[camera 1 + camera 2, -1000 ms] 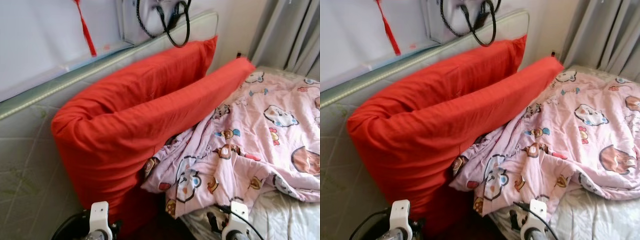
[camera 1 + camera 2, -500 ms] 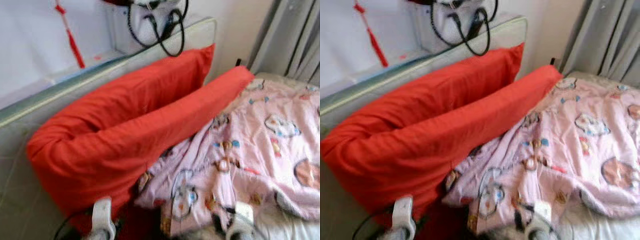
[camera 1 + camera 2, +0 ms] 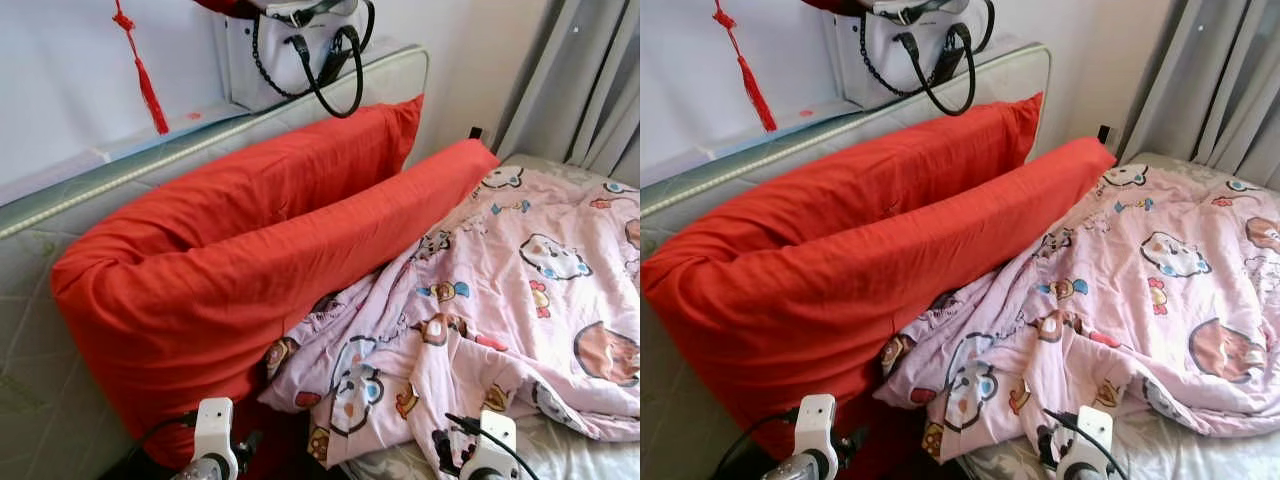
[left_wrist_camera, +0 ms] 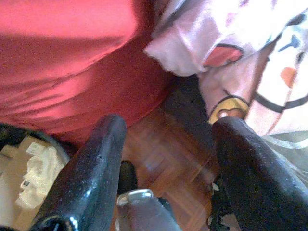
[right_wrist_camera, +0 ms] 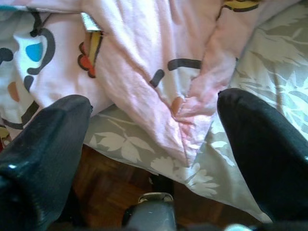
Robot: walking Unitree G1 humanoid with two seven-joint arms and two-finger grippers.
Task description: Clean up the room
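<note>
You had both pincers spread and empty: the left gripper (image 4: 166,159) hung beside the red pillow (image 3: 260,250), the right gripper (image 5: 154,144) above the pink cartoon quilt (image 3: 500,310), lower right.

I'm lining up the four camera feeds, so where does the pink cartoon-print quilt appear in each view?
Left eye view: the pink cartoon-print quilt lies crumpled across the right half, against the long red pillow.
Right eye view: the quilt holds the same place.
Left wrist view: a quilt corner hangs above the wooden floor.
Right wrist view: quilt folds lie over the grey leaf-print sheet.
Shared landmark: the red pillow, seen in three of the views.
</note>
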